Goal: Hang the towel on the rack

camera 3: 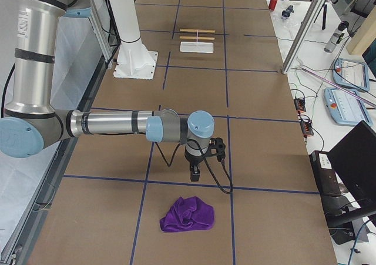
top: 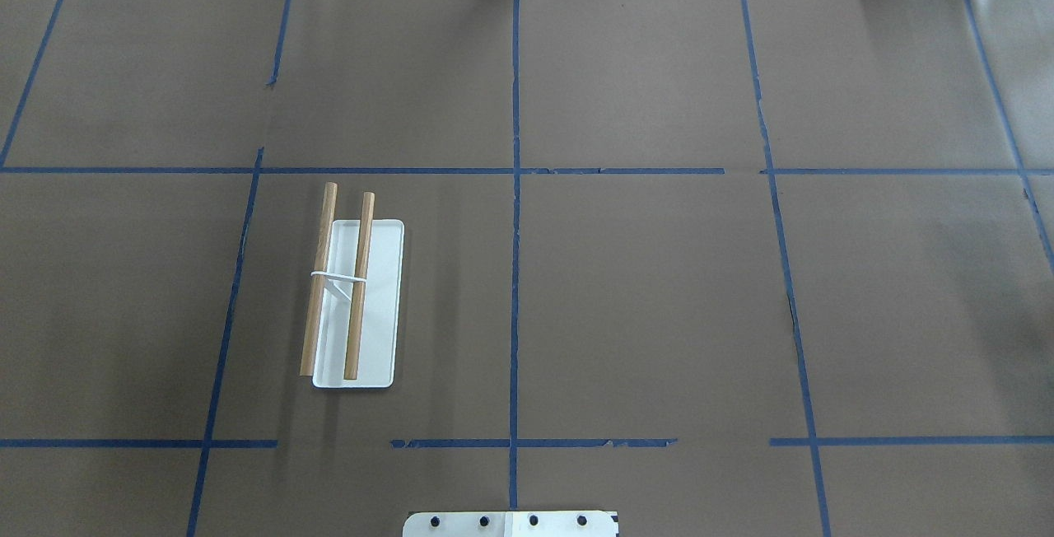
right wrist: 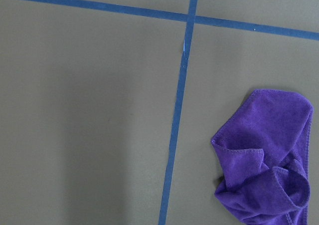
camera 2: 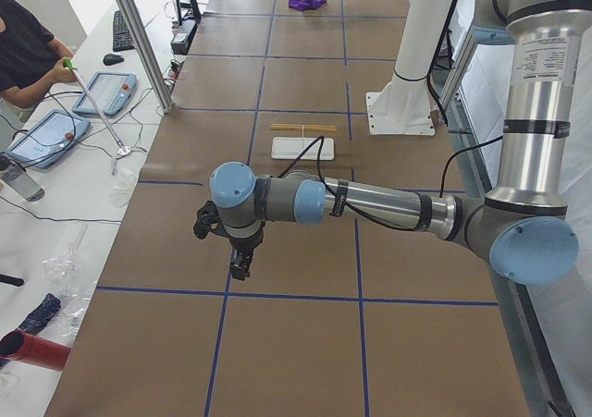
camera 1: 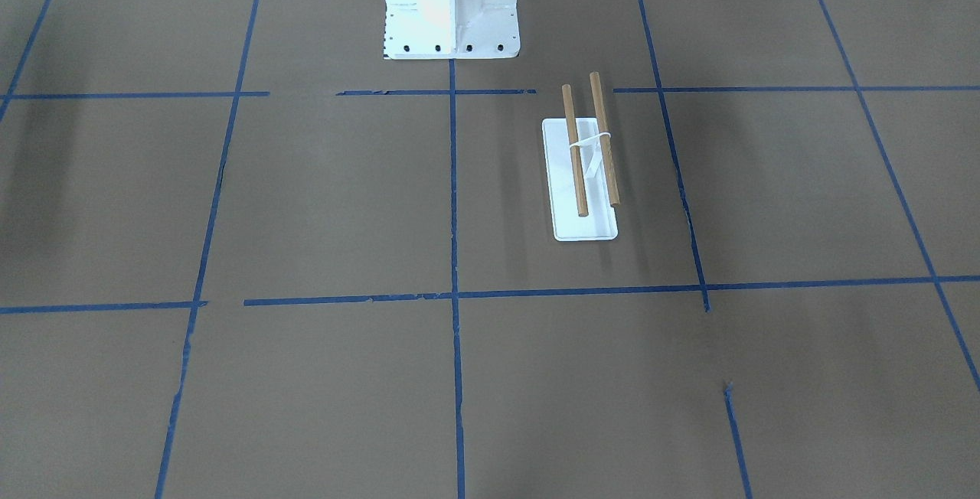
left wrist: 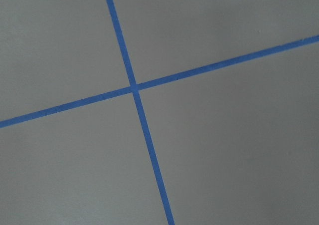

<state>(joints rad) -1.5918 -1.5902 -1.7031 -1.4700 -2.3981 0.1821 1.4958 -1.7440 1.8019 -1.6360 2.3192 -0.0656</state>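
Note:
The rack (top: 354, 298) stands on the brown table, with a white flat base and two brown rods; it also shows in the front-facing view (camera 1: 586, 170) and small in both side views (camera 2: 302, 140) (camera 3: 197, 40). The purple towel (camera 3: 188, 214) lies crumpled on the table at the robot's right end, and shows in the right wrist view (right wrist: 266, 155) and far off in the left side view (camera 2: 307, 2). My right gripper (camera 3: 194, 175) hangs above the table a little short of the towel. My left gripper (camera 2: 238, 271) hangs over bare table at the left end. I cannot tell whether either is open or shut.
The white bolted pedestal (camera 1: 452, 5) stands at the robot's side of the table, near the rack. Blue tape lines (left wrist: 133, 89) cross the brown cover. A metal post (camera 2: 139, 38) and an operator (camera 2: 23, 56) with tablets are beyond the table's far edge.

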